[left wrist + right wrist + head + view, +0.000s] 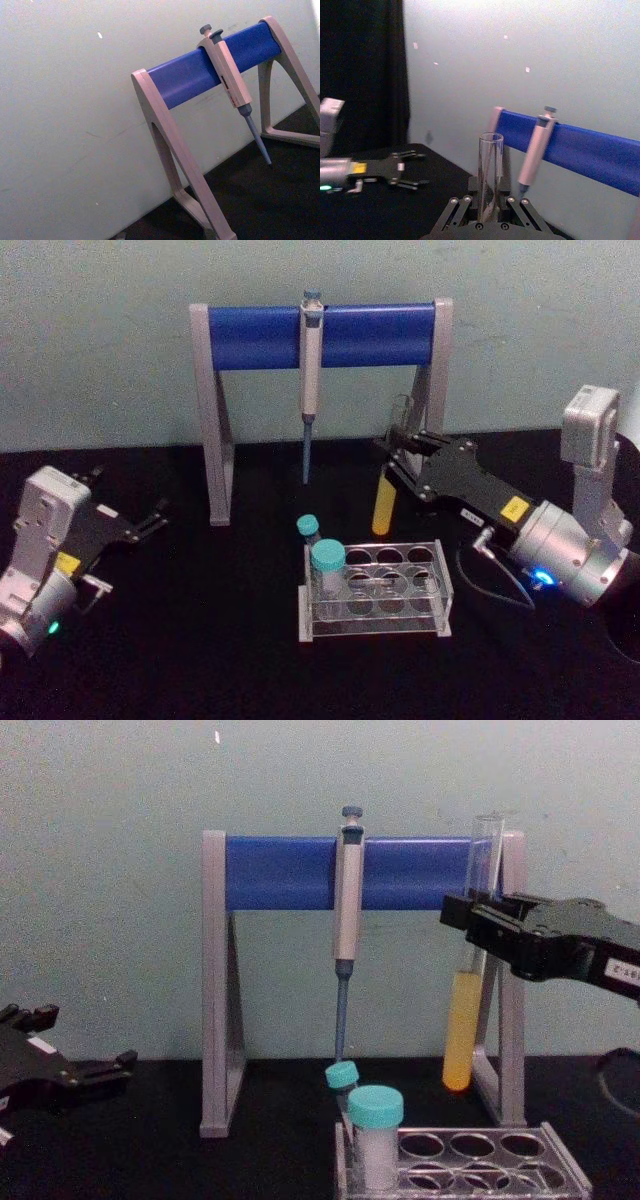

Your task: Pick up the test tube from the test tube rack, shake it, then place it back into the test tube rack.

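chest view has my right tool clamped on the test tube above its middle. the tube is lifted clear of the test tube rack, behind it and close by the right leg of the pipette stand. it stands near upright, long axis vertical, open mouth up, yellow liquid at the bottom end. my worry is the missing cap: a hard or tipped shake could throw liquid out. a wide swing could knock the glass on that leg, and a weak grip could let it slide. my left tool sits parked at the left over the surface, jaws apart.
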Action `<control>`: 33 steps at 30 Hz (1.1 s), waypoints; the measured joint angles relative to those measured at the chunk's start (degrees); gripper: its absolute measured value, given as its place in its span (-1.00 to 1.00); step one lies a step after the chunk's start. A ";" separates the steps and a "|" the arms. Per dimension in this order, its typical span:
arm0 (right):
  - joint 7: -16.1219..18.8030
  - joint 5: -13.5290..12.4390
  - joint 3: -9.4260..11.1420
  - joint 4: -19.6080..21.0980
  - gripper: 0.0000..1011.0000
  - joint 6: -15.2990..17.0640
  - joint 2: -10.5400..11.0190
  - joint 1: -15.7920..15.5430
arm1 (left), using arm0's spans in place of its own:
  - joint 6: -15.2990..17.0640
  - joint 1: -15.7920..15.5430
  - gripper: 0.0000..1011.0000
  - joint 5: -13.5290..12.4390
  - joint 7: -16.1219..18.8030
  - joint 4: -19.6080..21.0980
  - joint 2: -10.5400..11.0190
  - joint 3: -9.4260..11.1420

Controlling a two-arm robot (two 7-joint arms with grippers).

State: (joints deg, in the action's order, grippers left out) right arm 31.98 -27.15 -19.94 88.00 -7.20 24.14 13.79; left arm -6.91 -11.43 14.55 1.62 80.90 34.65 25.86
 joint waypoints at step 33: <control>7.56 -6.23 -5.85 -2.49 -0.54 -1.18 4.12 0.89 | 0.00 0.00 0.98 0.00 0.00 -0.01 0.00 0.00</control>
State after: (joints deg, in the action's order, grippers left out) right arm 39.54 -33.38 -25.79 85.51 -8.38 28.26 14.68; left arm -6.91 -11.43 14.55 1.62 80.90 34.65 25.86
